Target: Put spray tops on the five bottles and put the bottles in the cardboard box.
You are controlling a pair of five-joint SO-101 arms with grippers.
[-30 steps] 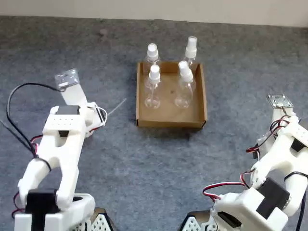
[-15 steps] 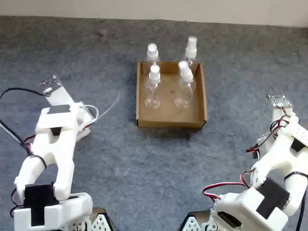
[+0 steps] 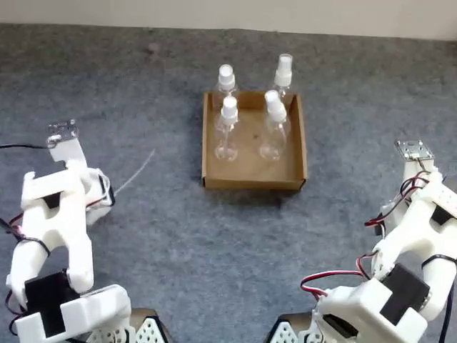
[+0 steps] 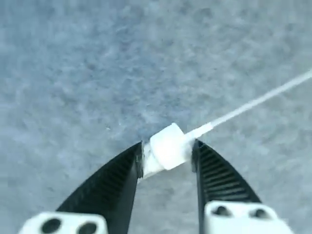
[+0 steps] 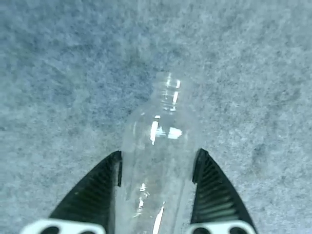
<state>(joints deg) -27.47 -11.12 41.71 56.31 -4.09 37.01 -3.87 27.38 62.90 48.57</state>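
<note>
Your left pincer point(image 4: 168, 146) grips a white spray top point(image 4: 169, 141); your right pincer point(image 5: 159, 155) clamps a clear bottle point(image 5: 163, 129).

Worktop point(image 3: 178, 229) covered in grey carpet-like fabric. Cardboard box point(image 3: 254, 182) set flat on it, mid-width, toward far side. Left arm base point(image 3: 71, 314) and right arm base point(image 3: 357, 314) seated at near edge. Rear two bottles point(image 3: 226, 78): inside box

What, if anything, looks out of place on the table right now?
Nothing is spilled or tipped. Four capped bottles stand upright at the cardboard box. The bottle in the right gripper lacks its top; the left gripper holds a spray top, its tube sticking out.
</note>
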